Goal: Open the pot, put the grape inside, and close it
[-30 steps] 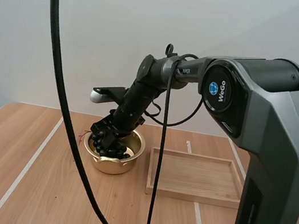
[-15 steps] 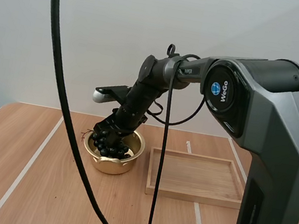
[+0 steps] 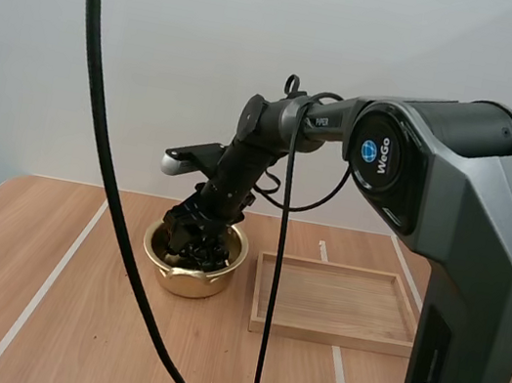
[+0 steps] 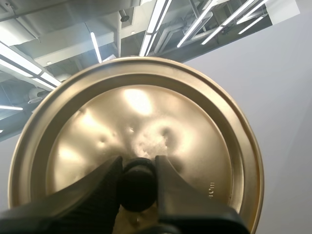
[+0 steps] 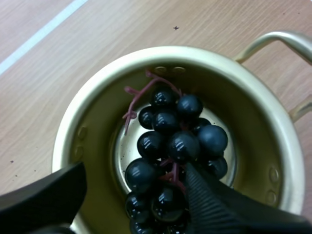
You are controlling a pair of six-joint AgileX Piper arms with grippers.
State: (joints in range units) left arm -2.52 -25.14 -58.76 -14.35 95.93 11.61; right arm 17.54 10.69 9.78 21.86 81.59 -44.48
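In the high view the right arm reaches from the right of the frame down towards the centre left, where its right gripper [image 3: 192,232] sits over the mouth of the gold pot [image 3: 190,282]. The pot stands open on the wooden table [image 3: 10,237], a little left of centre. Just to its right, apart from it, lies a shallow wooden tray [image 3: 330,337].

The right wrist view looks straight down into the pot. A bunch of dark grapes [image 5: 168,141] with a reddish stem lies inside it, on the bottom, within the rim. The right gripper's fingers [image 5: 209,204] stand well apart on either side of the bunch. One ribbed finger is against the nearest grapes and the other is clear of them, over the pot's rim. One of the pot's looped handles shows at its side.

In the left wrist view the left gripper [image 4: 138,165] has its fingers clamped on the black knob [image 4: 138,187] of the gold lid [image 4: 146,112]. The lid's round face is turned towards the camera and held up off the pot.
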